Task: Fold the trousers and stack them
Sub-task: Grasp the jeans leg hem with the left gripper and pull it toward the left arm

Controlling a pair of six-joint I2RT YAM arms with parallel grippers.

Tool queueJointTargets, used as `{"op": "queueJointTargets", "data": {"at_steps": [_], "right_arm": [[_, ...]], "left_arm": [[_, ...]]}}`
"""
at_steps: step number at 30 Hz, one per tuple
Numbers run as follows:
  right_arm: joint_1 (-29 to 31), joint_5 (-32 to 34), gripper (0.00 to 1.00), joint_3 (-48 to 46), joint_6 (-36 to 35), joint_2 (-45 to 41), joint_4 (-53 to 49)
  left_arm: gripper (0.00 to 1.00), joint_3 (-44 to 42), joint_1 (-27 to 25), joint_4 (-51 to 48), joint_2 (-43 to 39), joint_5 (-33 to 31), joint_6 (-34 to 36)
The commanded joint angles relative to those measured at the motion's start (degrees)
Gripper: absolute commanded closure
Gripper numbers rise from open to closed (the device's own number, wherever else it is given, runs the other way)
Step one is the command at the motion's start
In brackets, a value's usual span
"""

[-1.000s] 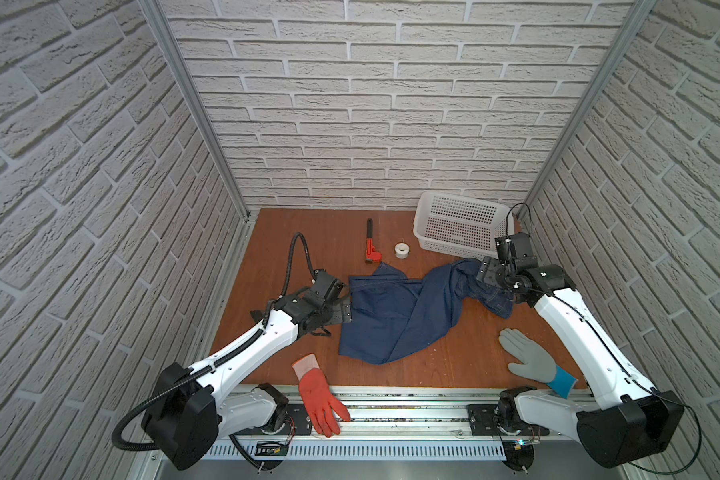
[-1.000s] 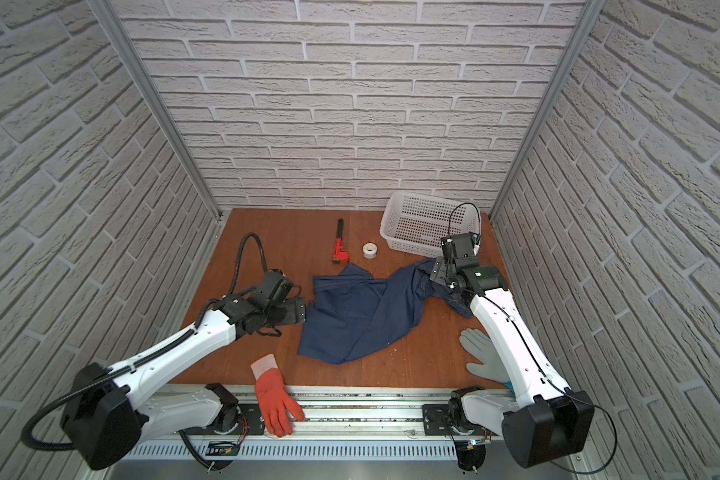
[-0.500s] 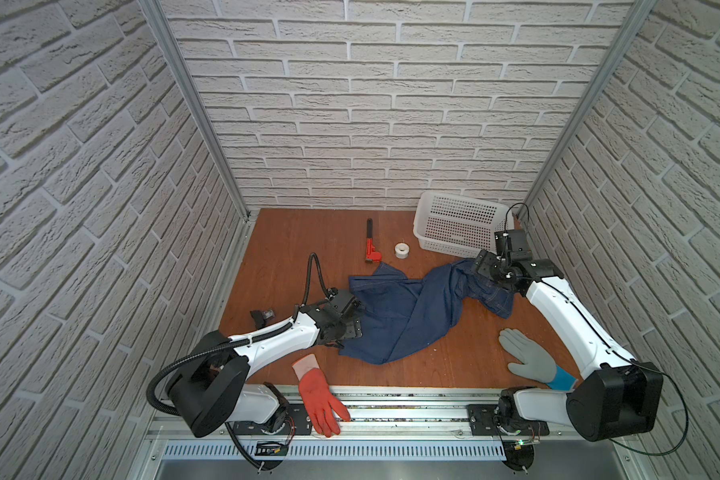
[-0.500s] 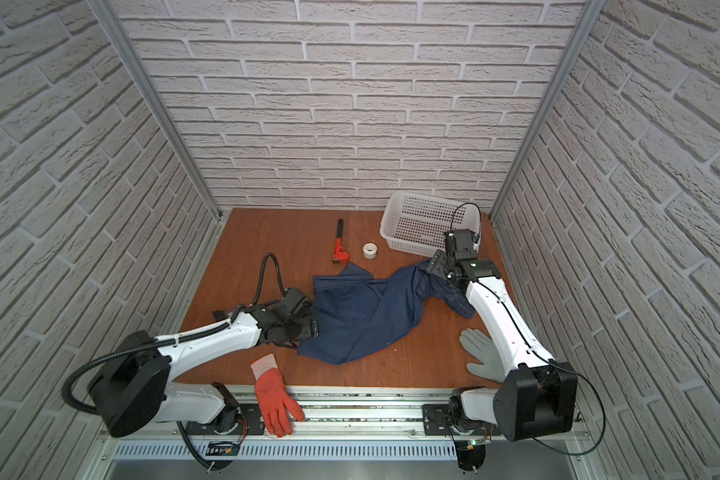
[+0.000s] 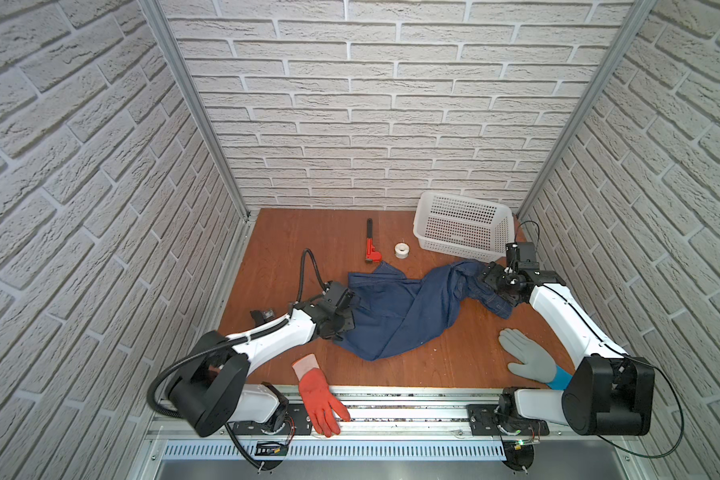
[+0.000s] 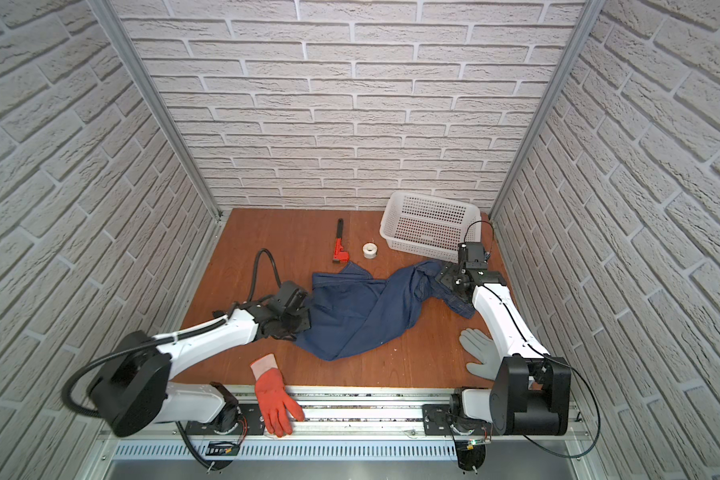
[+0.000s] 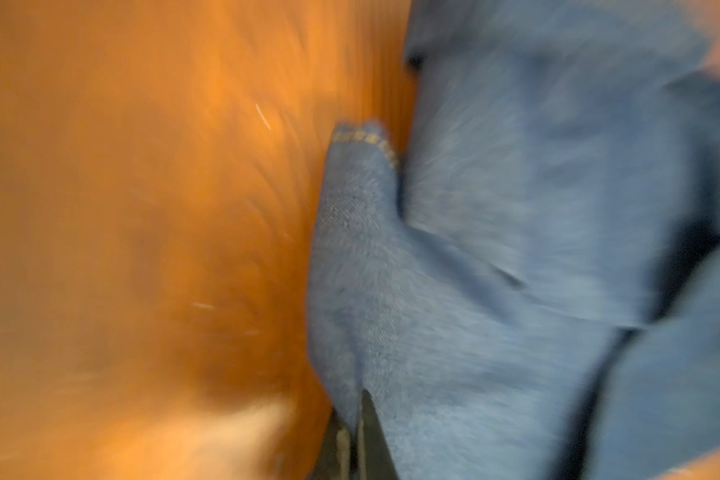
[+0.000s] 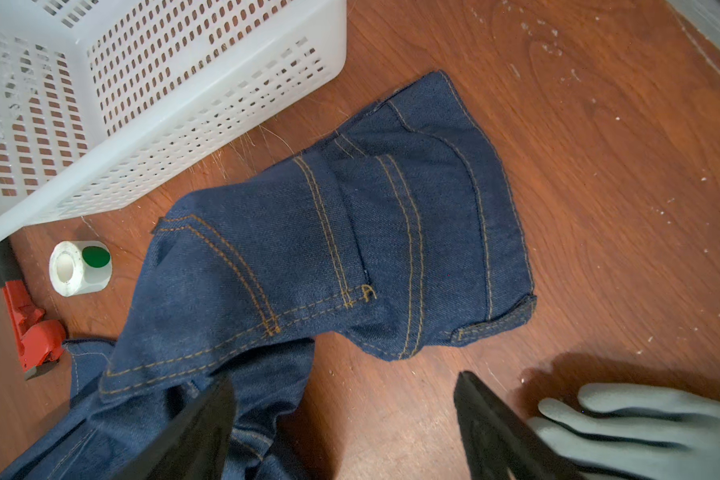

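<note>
dark blue denim trousers (image 5: 404,307): crumpled, tan double stitching, pocket end beside white perforated plastic basket (image 5: 458,245) | left gripper (image 7: 358,440): clenched on denim fold | right gripper (image 8: 344,386): fingers spread, near basket

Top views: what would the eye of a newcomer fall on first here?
The dark blue trousers lie crumpled across the middle of the brown table. The left hand is shut on their left edge, and the open right hand hangs over their right end. An orange-red glove lies over the front edge.
</note>
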Motion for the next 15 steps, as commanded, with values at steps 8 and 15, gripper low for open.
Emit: {"op": "queueJointTargets", "data": {"at_steps": [8,15], "right_arm": [[-0.7,-2.67,0.12,-0.62,3.04,-0.45,1.83],[-0.96,-8.47,0.09,-4.43,6.25,0.08,2.85]], "left_arm": [[1.0,16.21,22.98,-22.17,-17.3,-4.05,16.86],[1.0,17.21,37.19,-24.05,-19.97,-0.31,20.31]]}}
